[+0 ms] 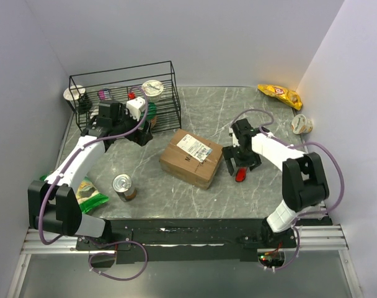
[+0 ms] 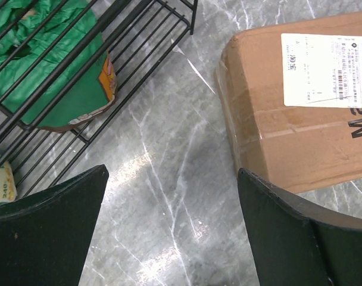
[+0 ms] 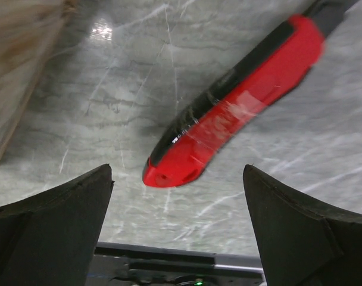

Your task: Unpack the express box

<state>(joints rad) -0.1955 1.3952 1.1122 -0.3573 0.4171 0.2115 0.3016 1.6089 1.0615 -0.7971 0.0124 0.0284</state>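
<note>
Hovering right gripper (image 3: 178,170), jaws wide, over red utility knife (image 3: 228,107), not yet gripping. Holding left gripper (image 2: 172,173) wide and empty beside wire basket (image 1: 123,69). Finding express box (image 1: 191,158) at frame centre, taped shut; cutting and emptying pending.

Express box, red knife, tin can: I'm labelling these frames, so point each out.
express box (image 1: 190,155), top view, top face.
red knife (image 3: 240,104), right wrist view, middle of its handle.
tin can (image 1: 122,183), top view, its lid.

Bright, even overhead light, soft shadows; glare spots on the table (image 2: 139,161); right wrist view motion-blurred, red cutter (image 3: 240,101) smeared.
</note>
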